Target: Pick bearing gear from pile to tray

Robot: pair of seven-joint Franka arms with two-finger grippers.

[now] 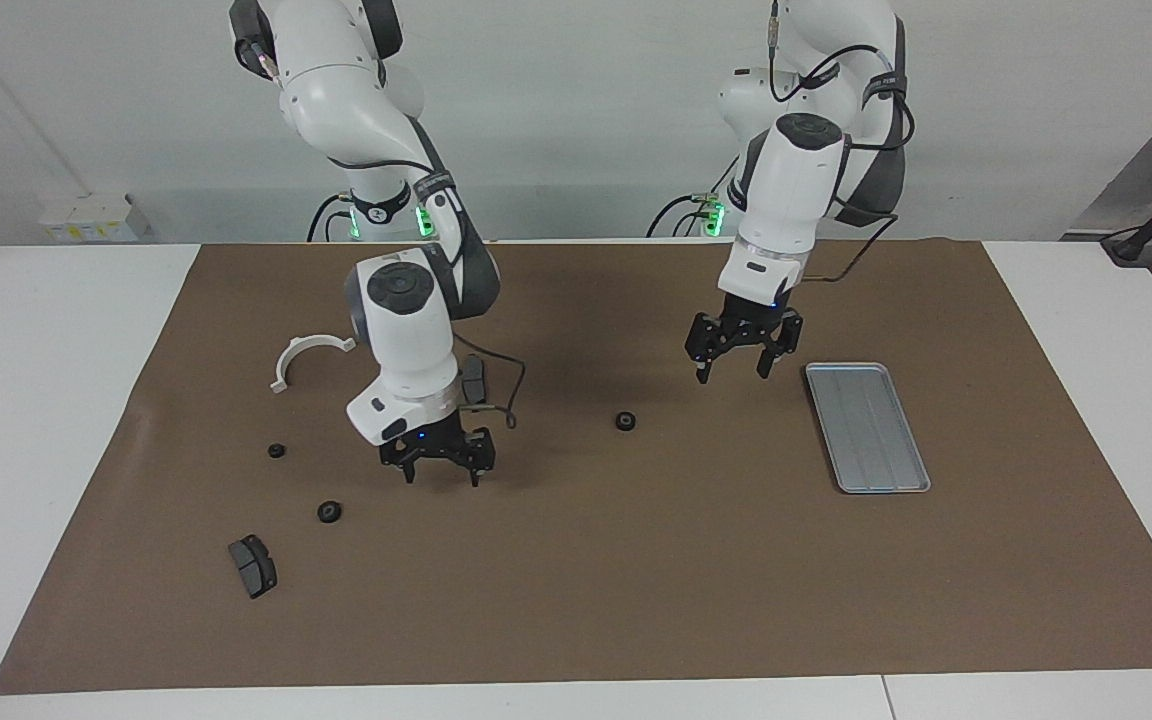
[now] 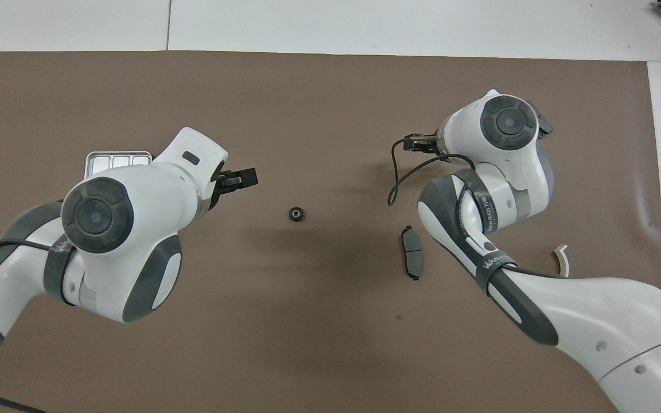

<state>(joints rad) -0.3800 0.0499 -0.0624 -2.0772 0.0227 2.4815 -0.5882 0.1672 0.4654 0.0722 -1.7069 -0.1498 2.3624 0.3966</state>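
One bearing gear [image 1: 625, 421] [image 2: 295, 214], small, black and round, lies alone in the middle of the brown mat. Two more gears [image 1: 276, 450] [image 1: 330, 512] lie in the pile toward the right arm's end. The silver tray [image 1: 866, 427] [image 2: 118, 159] holds nothing and is mostly covered by the left arm in the overhead view. My left gripper [image 1: 733, 372] [image 2: 244, 178] hangs open over the mat between the tray and the lone gear. My right gripper [image 1: 442, 478] is open and low over the mat between the lone gear and the pile, and its own wrist hides it from overhead.
A white half-ring bracket [image 1: 308, 355] [image 2: 562, 255] and a dark brake pad [image 1: 253, 565] belong to the pile. Another brake pad [image 1: 474, 378] [image 2: 411, 252] lies just past the right arm's wrist. White table borders the mat [image 1: 636, 600].
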